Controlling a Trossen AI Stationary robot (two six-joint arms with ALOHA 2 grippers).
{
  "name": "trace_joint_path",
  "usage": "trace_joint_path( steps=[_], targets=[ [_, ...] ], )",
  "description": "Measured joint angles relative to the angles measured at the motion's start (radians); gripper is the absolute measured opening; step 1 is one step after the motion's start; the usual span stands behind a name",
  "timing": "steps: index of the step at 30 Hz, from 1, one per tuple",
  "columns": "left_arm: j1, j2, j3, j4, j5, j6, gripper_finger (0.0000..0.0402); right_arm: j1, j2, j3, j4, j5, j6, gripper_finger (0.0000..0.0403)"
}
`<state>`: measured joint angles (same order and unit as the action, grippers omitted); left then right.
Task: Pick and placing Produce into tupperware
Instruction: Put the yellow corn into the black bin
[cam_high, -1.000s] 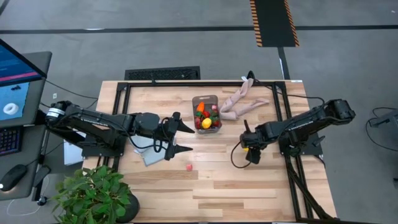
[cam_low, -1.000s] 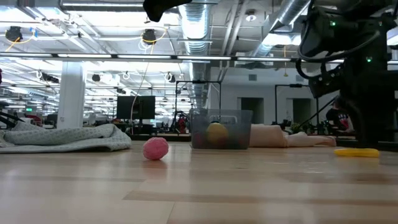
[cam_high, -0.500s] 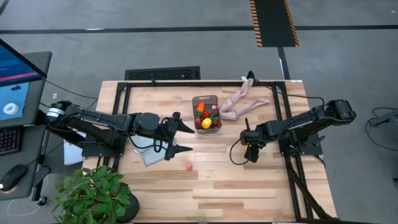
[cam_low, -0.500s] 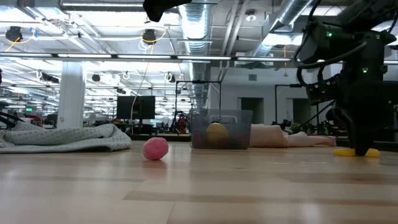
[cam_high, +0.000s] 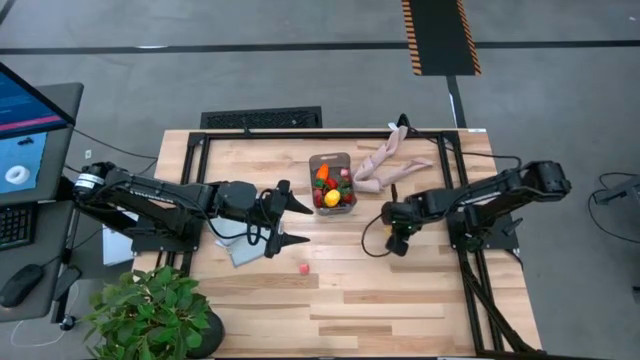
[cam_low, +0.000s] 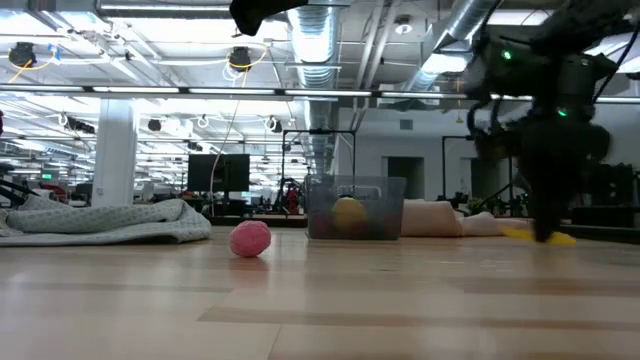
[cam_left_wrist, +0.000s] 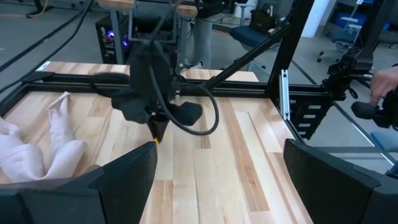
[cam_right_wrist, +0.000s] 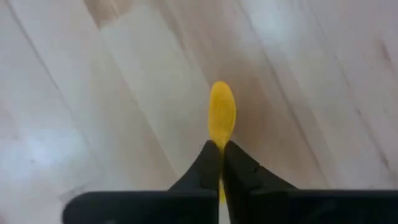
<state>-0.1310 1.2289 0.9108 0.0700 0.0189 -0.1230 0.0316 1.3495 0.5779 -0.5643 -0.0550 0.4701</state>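
Left to right: leafy green potted plant (cam_high: 150, 310) at the near left corner of the pale wooden slatted desk (cam_high: 400, 300). Left claw (cam_high: 285, 222) hovers over a folded grey-blue cloth (cam_high: 240, 250), fingers spread wide, holding nothing, waiting. Small pink berry (cam_high: 303, 268) lies loose on the desk, near that claw, well apart from the tub. Small clear-greyish rectangular plastic tupperware (cam_high: 331, 160) sits mid-desk toward the far edge, already loaded with an orange carrot (cam_high: 322, 173), red strawberries (cam_high: 322, 198), a yellow lemon (cam_high: 332, 198). Beige limp limb-shaped object (cam_high: 385, 162) lies just beside it.

Right claw (cam_right_wrist: 221, 165) is pinched shut on the middle of a small yellow banana (cam_right_wrist: 222, 115), low over the desk to the right of the tub.

Progress: most produce is in. Left to do, by my read: banana to the tub, then the pink berry.

Versus a second ago: right claw was part open above the banana lying flat on the desk; now clamped on it and shifted slightly toward the tub. Left arm, berry, tub unchanged.
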Motion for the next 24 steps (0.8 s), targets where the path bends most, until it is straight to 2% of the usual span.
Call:
trace_joint_path(
  steps=[4, 10, 18, 21, 24],
  targets=[
    [0.0, 0.0, 0.0, 0.0, 0.0, 0.004, 0.0339, -0.032, 0.0, 0.015, 0.058, -0.001, -0.019, 0.0018],
    [0.0, 0.0, 0.0, -0.015, 0.0, 0.004, 0.0339, -0.089, -0.002, 0.089, 0.09, -0.001, -0.065, 0.0042],
    [0.0, 0.0, 0.0, -0.019, 0.0, 0.004, 0.0339, -0.163, -0.002, 0.23, 0.228, -0.004, -0.211, 0.0026],
    [0.0, 0.0, 0.0, -0.018, 0.0, 0.004, 0.0339, -0.209, 0.006, 0.274, 0.264, -0.006, -0.218, 0.0038],
    [0.0, 0.0, 0.0, -0.018, 0.0, 0.004, 0.0339, -0.261, 0.056, 0.311, 0.286, -0.057, -0.232, 0.0047]
  ],
)
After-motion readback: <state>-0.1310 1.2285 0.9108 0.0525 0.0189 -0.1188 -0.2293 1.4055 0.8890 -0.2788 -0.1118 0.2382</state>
